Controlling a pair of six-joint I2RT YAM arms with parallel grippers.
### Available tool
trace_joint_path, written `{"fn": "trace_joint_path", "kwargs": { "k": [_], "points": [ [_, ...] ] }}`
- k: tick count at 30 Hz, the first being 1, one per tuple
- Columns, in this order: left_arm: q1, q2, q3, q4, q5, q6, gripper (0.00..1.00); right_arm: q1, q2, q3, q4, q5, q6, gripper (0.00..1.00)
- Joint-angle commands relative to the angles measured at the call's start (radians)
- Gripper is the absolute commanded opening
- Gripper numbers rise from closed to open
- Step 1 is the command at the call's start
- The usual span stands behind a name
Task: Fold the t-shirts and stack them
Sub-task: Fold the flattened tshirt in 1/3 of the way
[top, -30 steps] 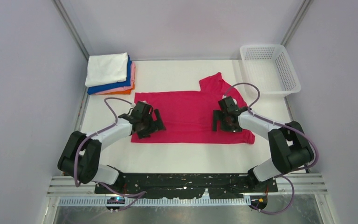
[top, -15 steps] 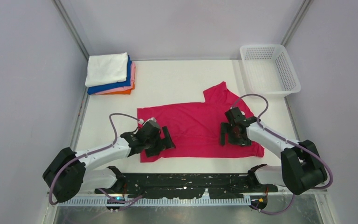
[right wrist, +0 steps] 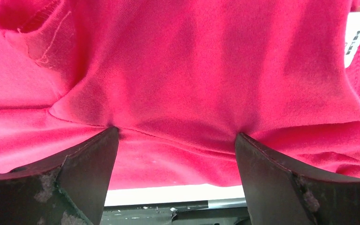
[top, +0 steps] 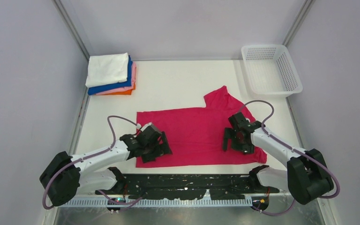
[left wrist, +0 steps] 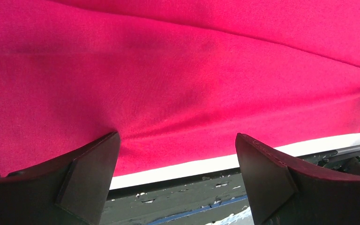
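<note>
- Fingers of left gripper: splayed, released, tips on near-left corner of flat magenta-red cloth t-shirt.
- Right gripper: equally splayed, released, at near-right edge of that shirt.

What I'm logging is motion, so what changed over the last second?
Both arms drew back toward their bases, the open left fingers and right fingers pressing on the red shirt and dragging it toward the near edge. Nothing was gripped or released. The folded stack and basket stayed put.
</note>
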Motion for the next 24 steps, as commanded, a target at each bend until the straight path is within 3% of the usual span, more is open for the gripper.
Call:
{"fn": "trace_joint_path", "kwargs": {
  "k": [1, 9, 15, 19, 24],
  "points": [
    [-0.001, 0.064, -0.027, -0.153, -0.077, 0.05, 1.0, 0.001, -0.061, -0.03, -0.071, -0.028, 0.066, 0.95],
    [-0.001, 0.01, -0.036, -0.143, -0.053, 0.065, 1.0, 0.009, -0.163, -0.035, -0.12, -0.02, 0.105, 0.95],
    [-0.001, -0.025, 0.067, -0.165, -0.074, 0.144, 1.0, 0.011, -0.289, 0.026, -0.096, 0.024, 0.086, 0.95],
    [0.0, -0.041, 0.154, -0.187, -0.125, 0.182, 1.0, 0.01, -0.362, 0.071, 0.003, 0.044, 0.014, 0.95],
    [0.041, -0.047, 0.241, -0.186, -0.168, 0.232, 1.0, 0.01, -0.354, -0.013, 0.36, -0.071, -0.023, 0.95]
  ]
}}
